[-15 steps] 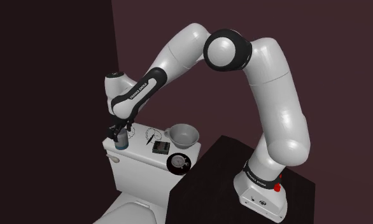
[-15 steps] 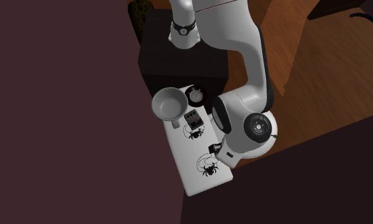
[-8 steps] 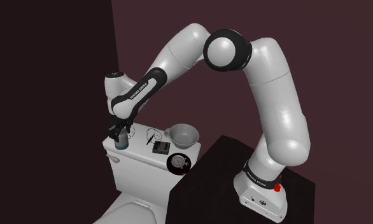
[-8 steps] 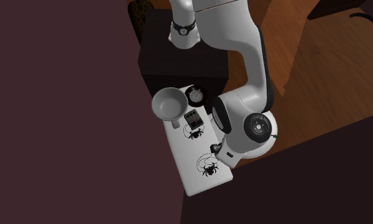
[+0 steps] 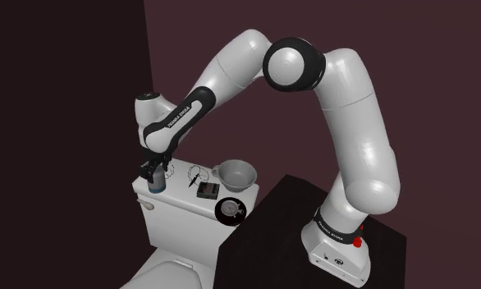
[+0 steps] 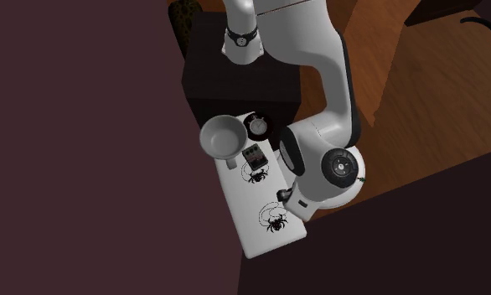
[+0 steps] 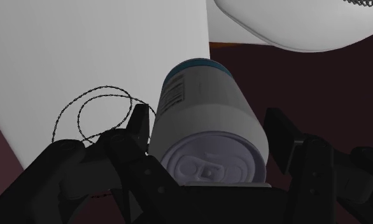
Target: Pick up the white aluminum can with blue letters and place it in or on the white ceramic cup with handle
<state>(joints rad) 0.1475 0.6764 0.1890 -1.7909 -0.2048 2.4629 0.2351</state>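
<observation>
At the left end of the toilet tank lid (image 5: 180, 194) in the shoulder view, the pale can (image 5: 155, 186) with a blue band stands upright between the fingers of the black pincer (image 5: 154, 177). Seen from the wrist, the fingers flank its sides closely, but I cannot tell whether they press it. The white cup (image 5: 235, 174) with a handle sits well apart near the lid's opposite end, at the wall-side edge.

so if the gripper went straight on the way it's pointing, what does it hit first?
The can. It stands directly under the gripper, lid end facing the palm and very close, though the exact gap is hard to judge. Below the can is the white tank lid that it stands on.
</observation>
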